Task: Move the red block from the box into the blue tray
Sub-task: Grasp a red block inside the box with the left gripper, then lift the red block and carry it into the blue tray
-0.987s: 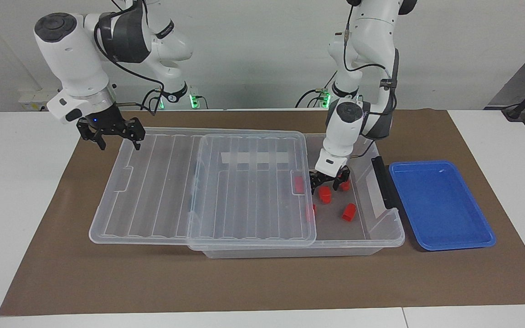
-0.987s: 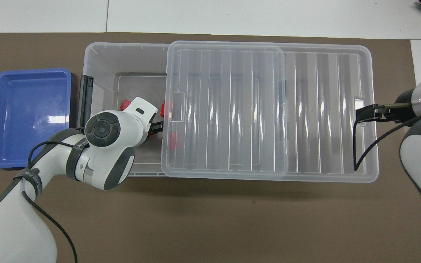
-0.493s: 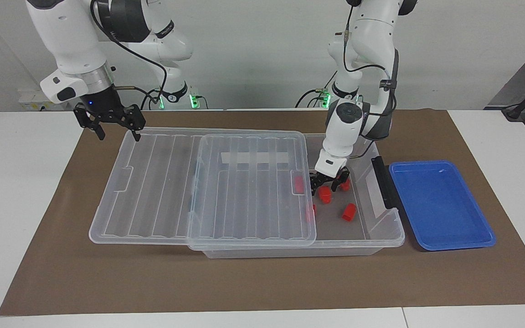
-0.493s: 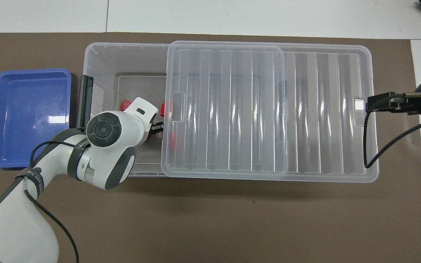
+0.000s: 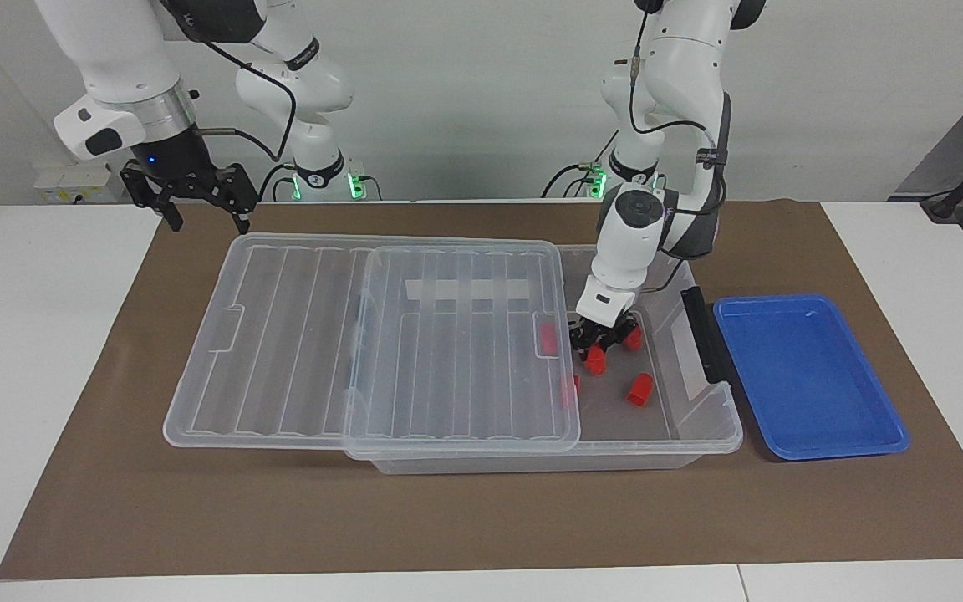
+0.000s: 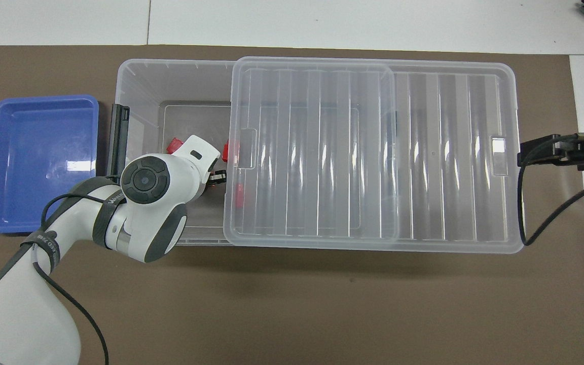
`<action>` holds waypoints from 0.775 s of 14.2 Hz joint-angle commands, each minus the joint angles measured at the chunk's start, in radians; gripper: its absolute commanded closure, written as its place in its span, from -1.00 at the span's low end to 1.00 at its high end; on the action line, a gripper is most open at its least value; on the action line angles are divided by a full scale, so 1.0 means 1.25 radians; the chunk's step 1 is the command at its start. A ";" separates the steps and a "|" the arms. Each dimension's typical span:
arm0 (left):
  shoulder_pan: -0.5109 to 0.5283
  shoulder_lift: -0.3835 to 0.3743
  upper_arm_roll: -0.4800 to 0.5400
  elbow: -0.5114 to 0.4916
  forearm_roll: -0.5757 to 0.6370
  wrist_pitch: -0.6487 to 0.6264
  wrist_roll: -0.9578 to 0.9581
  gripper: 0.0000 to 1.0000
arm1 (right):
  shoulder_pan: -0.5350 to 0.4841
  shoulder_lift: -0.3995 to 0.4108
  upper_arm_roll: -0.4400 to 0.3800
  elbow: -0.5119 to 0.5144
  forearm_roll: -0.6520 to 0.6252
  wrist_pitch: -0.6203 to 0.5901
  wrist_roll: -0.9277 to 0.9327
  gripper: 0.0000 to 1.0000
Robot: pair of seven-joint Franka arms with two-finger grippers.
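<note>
I am clamping the left gripper [image 5: 597, 349] on a red block [image 5: 596, 359] inside the box [image 5: 703, 418], at three o'clock from the blue tray [image 5: 807, 376]; right gripper [image 5: 205, 219] is hanging spread apart.

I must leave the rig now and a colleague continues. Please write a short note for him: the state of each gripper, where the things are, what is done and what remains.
Left gripper: down inside the box, shut on a red block on the box floor, not yet lifted.
Right gripper: open, holds nothing, waits in the air at the right arm's end of the lid.
The lid is slid aside, leaving the tray end of the box uncovered. Other red blocks lie in the box.
Blue tray: beside the box, with no block in it.
Left: lift the block, carry it over the tray, release it.
</note>
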State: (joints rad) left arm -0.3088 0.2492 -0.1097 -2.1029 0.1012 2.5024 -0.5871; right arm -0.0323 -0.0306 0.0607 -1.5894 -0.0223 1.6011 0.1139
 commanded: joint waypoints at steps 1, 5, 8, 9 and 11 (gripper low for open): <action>0.014 -0.012 0.008 0.123 0.022 -0.171 0.029 1.00 | -0.007 0.011 0.004 0.016 0.003 -0.005 0.021 -0.97; 0.022 -0.019 0.007 0.296 0.018 -0.415 0.050 1.00 | -0.004 0.008 0.004 0.006 0.002 -0.011 0.038 -0.98; 0.032 -0.028 0.013 0.389 0.010 -0.545 0.093 1.00 | -0.011 0.005 0.004 0.001 0.002 -0.025 0.037 -1.00; 0.052 -0.026 0.013 0.420 0.010 -0.588 0.135 1.00 | -0.012 0.004 0.004 0.001 0.002 -0.030 0.037 -1.00; 0.108 -0.026 0.013 0.461 0.003 -0.637 0.276 1.00 | -0.013 -0.003 0.003 -0.007 0.001 -0.034 0.032 -1.00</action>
State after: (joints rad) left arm -0.2407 0.2061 -0.0938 -1.5891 0.1052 1.7771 -0.3849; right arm -0.0361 -0.0258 0.0584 -1.5901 -0.0225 1.5723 0.1351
